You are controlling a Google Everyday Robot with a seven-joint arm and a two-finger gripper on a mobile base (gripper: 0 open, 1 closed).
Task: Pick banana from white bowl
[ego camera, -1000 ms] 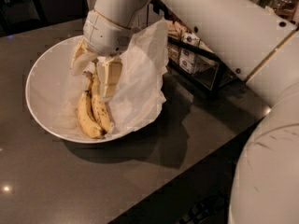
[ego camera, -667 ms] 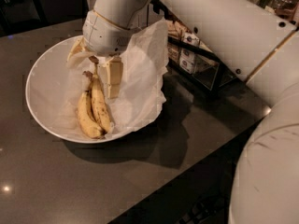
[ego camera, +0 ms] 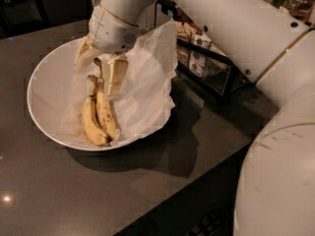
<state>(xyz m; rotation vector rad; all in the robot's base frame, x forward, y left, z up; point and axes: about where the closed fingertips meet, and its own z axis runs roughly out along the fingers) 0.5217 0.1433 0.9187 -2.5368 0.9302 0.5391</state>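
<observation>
The banana (ego camera: 100, 118), a speckled yellow pair with two separate dark stems, lies in the white bowl (ego camera: 43, 95) on its crinkled paper lining (ego camera: 145, 87), stem end pointing away from me. My gripper (ego camera: 96, 76) hangs over the far part of the bowl, just above the stem end. Its fingers (ego camera: 114, 75) stand apart, one on each side of the stems, open. The arm's white wrist covers the bowl's back rim.
A black wire rack of packets (ego camera: 204, 63) stands right behind the bowl. The bowl sits on a dark counter (ego camera: 74, 191) whose front edge runs diagonally at lower right. My white arm and body fill the right side.
The gripper has shifted slightly, and the banana's stem end still shows between the fingers. The banana lies in the same spot in the bowl.
</observation>
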